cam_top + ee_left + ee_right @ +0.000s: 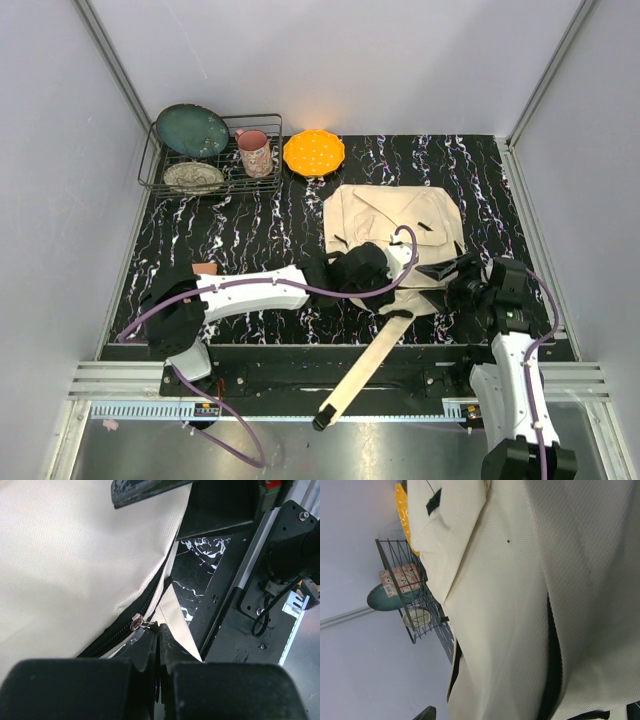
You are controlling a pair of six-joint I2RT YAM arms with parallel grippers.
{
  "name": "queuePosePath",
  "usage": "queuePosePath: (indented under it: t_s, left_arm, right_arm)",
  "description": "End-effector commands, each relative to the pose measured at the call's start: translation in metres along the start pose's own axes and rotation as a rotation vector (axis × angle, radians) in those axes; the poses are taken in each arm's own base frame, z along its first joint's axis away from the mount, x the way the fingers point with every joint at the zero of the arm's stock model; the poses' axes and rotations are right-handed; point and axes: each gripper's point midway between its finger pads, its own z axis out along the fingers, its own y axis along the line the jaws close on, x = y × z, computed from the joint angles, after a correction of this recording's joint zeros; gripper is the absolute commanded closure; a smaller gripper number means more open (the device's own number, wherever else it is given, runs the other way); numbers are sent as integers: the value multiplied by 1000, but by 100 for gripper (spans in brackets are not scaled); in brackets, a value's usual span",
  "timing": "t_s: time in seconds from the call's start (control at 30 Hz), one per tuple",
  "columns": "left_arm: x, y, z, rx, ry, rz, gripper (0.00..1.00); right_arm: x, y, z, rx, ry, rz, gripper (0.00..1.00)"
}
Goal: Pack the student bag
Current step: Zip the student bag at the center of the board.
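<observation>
The student bag (390, 222) is a cream canvas backpack lying flat on the black marbled table, right of centre. One long webbing strap (365, 375) hangs over the near edge. My left gripper (378, 266) reaches across to the bag's near edge. In the left wrist view it (159, 632) is shut, its tips pinched right at the metal zipper slider (136, 623) of the black zipper. My right gripper (450, 270) is at the bag's near right corner. In the right wrist view the bag (510, 605) fills the middle and right of the frame, and only a fingertip (426, 713) shows at the bottom left, spread wide.
A wire rack (268, 120) at the back left holds a teal plate (192, 130), a grey bowl (193, 177) and a pink mug (255, 152). An orange plate (314, 152) sits beside it. A small brown item (205, 268) lies by the left arm.
</observation>
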Motion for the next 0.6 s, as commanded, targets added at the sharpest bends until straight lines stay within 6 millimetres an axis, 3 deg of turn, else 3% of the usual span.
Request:
queuePosePath:
  t_s: [0.0, 0.03, 0.07, 0.13, 0.17, 0.27, 0.47, 0.57]
  left_arm:
    - [-50, -31, -7, 93, -133, 29, 100]
    - [-51, -30, -7, 92, -133, 30, 100]
    - [-51, -30, -6, 90, -134, 30, 100]
    - [-52, -30, -6, 89, -134, 31, 100]
    - [-52, -30, -7, 89, -134, 33, 100]
    - [-53, -29, -10, 82, -141, 33, 100]
    - [-45, -16, -20, 24, -142, 41, 100]
    - [-31, 0, -26, -37, -109, 44, 100]
  right_arm:
    - [-7, 16, 6, -37, 10, -89, 31]
    - [-9, 16, 7, -32, 3, -98, 37]
    - [-10, 17, 7, -25, 2, -118, 52]
    - [-14, 16, 9, -19, -12, -128, 65]
    - [-16, 18, 10, -24, -15, -141, 80]
    - [-24, 22, 14, -16, -30, -176, 99]
    - [-53, 34, 16, 55, -113, -299, 100]
    - [-69, 43, 15, 81, -175, -355, 100]
